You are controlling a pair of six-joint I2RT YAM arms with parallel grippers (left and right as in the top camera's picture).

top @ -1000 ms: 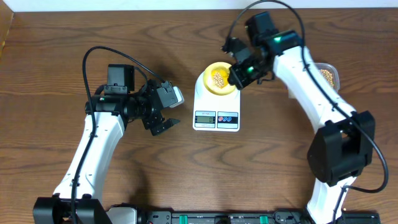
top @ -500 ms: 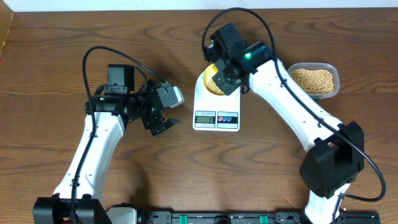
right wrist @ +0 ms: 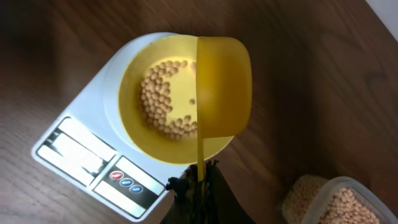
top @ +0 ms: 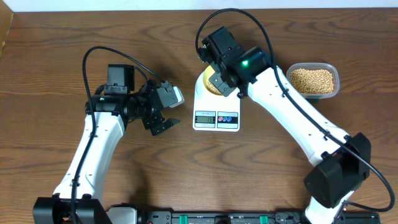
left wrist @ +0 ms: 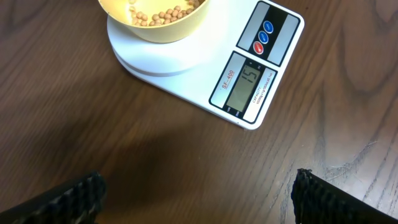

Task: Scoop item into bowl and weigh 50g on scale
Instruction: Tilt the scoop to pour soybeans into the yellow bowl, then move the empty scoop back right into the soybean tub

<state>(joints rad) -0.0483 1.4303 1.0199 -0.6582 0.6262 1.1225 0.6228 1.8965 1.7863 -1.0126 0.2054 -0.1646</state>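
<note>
The bowl point(right wrist: 126, 93) sat on the scale point(top: 216, 119), beans point(right wrist: 157, 99) in it. My scoop point(right wrist: 222, 84) hung over it. The tub point(top: 337, 79) lay to the right

A dark brown wooden table point(top: 50, 56) with streaked grain fills nearly the whole overhead view. Beyond its far edge runs a thin pale strip point(top: 124, 4), wall or floor, hard to tell. Lighting is even, shadows soft.

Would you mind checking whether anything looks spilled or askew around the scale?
Nothing stands out: the beans lie inside the bowl on the scale, the scoop is over the bowl, and no loose beans show on the table.
</note>
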